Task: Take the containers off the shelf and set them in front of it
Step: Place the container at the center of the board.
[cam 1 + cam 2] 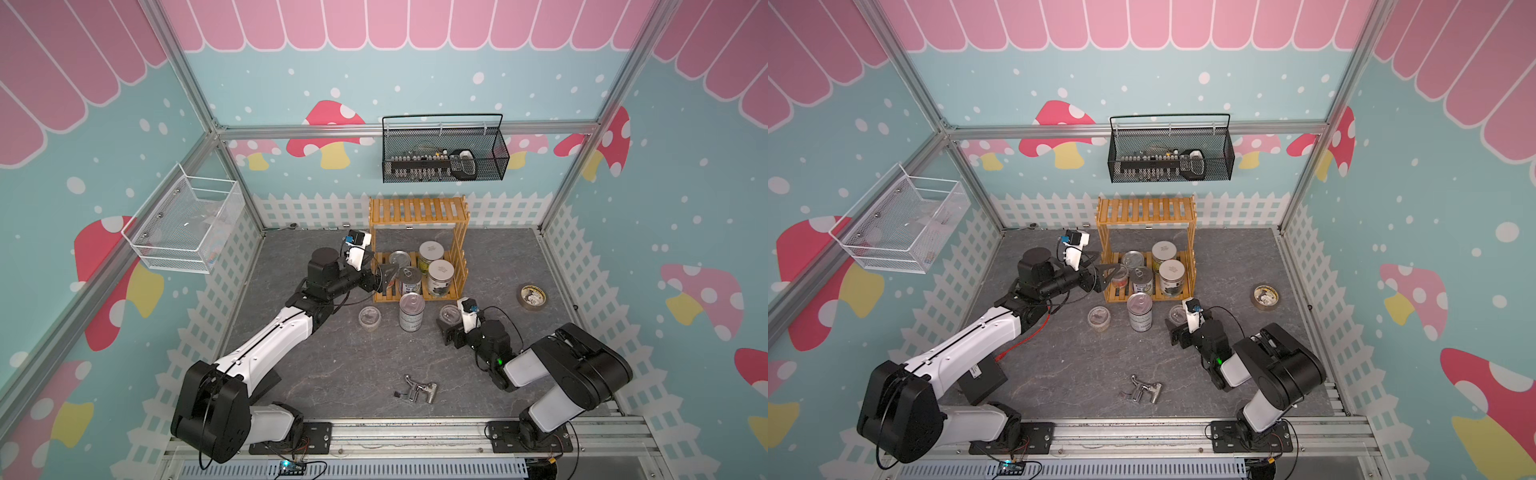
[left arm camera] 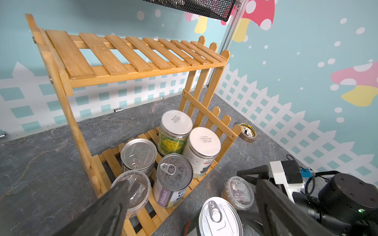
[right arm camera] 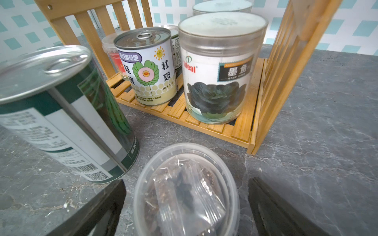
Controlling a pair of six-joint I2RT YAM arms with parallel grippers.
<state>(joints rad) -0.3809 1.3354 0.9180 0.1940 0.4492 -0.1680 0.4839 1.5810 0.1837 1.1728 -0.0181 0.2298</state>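
The wooden shelf (image 1: 419,211) has a bare top tier. On its lower tier stand two tin cans (image 2: 138,153) (image 2: 173,177), two white-lidded jars (image 2: 176,126) (image 2: 203,145) and a clear cup (image 2: 141,190). On the floor in front of it are a clear cup (image 1: 370,318), a tin can (image 1: 411,311) and a second clear cup (image 3: 186,190). My right gripper (image 3: 186,183) is open, its fingers either side of that second cup with gaps showing. At the shelf's left front corner my left gripper (image 2: 192,183) is open, one finger (image 2: 114,204) overlapping the cup on the shelf.
A tape roll (image 1: 533,296) lies right of the shelf. A metal tool (image 1: 415,390) lies near the front edge. A black mesh basket (image 1: 444,160) hangs on the back wall above the shelf, and a white wire basket (image 1: 187,224) on the left wall.
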